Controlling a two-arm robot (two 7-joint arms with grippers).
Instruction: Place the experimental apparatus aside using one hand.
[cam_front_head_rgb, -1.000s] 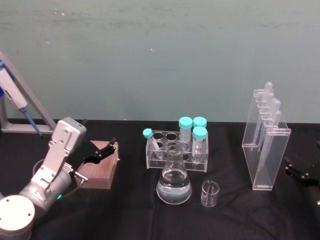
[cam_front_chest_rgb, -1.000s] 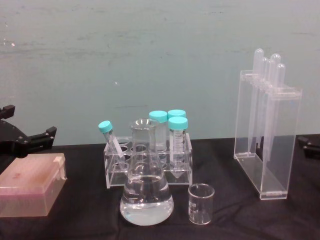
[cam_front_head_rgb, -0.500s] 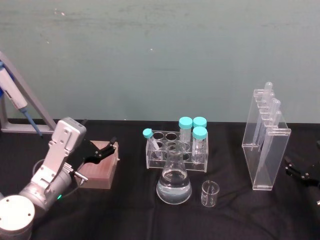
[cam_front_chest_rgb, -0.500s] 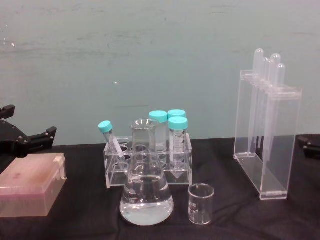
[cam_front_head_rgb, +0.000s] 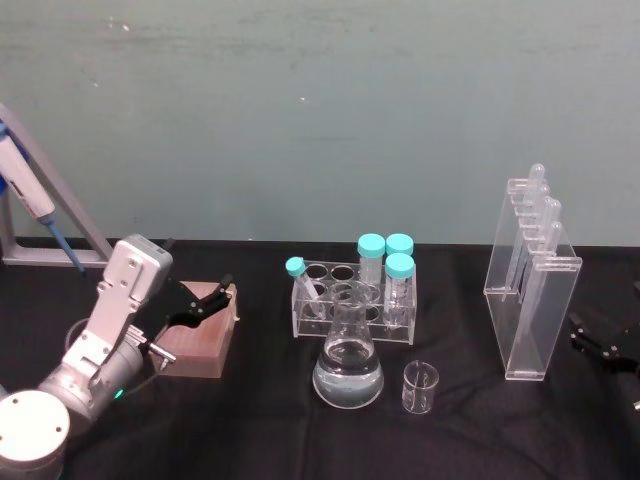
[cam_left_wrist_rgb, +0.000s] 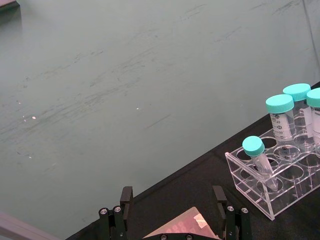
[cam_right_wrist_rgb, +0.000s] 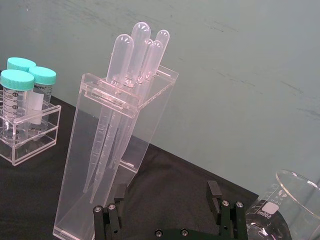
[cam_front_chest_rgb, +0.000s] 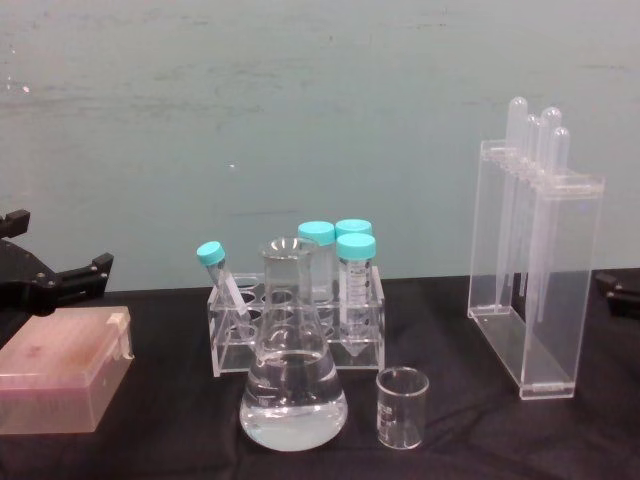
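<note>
Our right gripper (cam_right_wrist_rgb: 166, 194), spread wide, sits just beside the tall clear stand (cam_front_head_rgb: 528, 310) at the surface's (cam_front_head_rgb: 250, 420) right, our left gripper (cam_front_head_rgb: 216, 296) wide near a pink box (cam_front_head_rgb: 198, 343); we judge the stand light, slick and tippy, best pinched low across its narrow walls.

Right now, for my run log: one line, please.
left gripper: open, above pink box | right gripper: open, right of pipette stand

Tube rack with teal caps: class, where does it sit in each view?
Head view: rack at centre, behind the flask.
Chest view: rack centre-left, behind the flask.
Left wrist view: rack beyond the open left gripper.
Right wrist view: rack past the pipette stand, ahead of the open right gripper.
Shared landmark: green wall behind.
</note>
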